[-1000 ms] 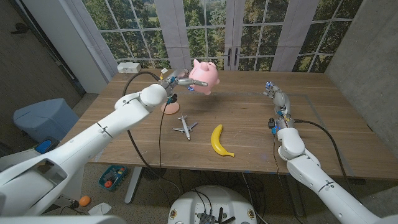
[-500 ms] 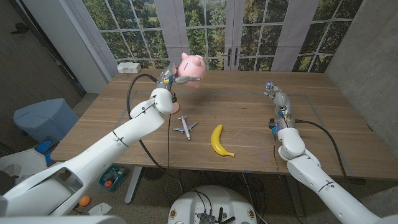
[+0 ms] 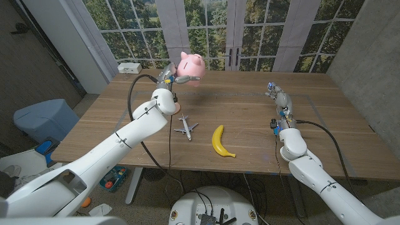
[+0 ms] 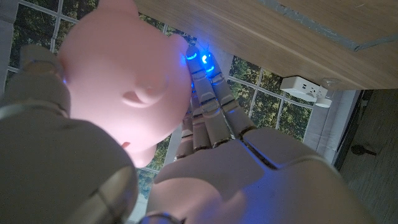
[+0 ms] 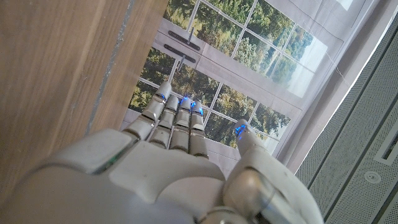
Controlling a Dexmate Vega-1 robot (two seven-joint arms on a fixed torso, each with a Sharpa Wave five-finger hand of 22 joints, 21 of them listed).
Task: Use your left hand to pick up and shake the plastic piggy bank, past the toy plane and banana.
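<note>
Two arms at a wooden table (image 3: 250, 119), plank grain visible, matte brown. Left hand (image 3: 170, 76) grips the piggy bank (image 3: 190, 65), lifted clear of the table at the far side, in front of the window panes. Piggy bank is smooth glossy pink plastic, rounded body, small bump ears; in the left wrist view its pink shell (image 4: 124, 81) sits against the pale segmented fingers (image 4: 208, 115), thumb side wrapped on the other flank, blue lights at the fingertips. Toy plane (image 3: 185, 128) small, white-grey, hard plastic look, lying on the table nearer the robot than the piggy bank. Banana (image 3: 220, 141) yellow, curved, smooth skin, just beside the plane, not touching. Right hand (image 3: 276, 97) holds nothing, fingers extended and close together in the right wrist view (image 5: 177, 121), thumb apart, well away from the objects. White power strip (image 3: 129, 67) at the far left table corner. No readable writing anywhere.
</note>
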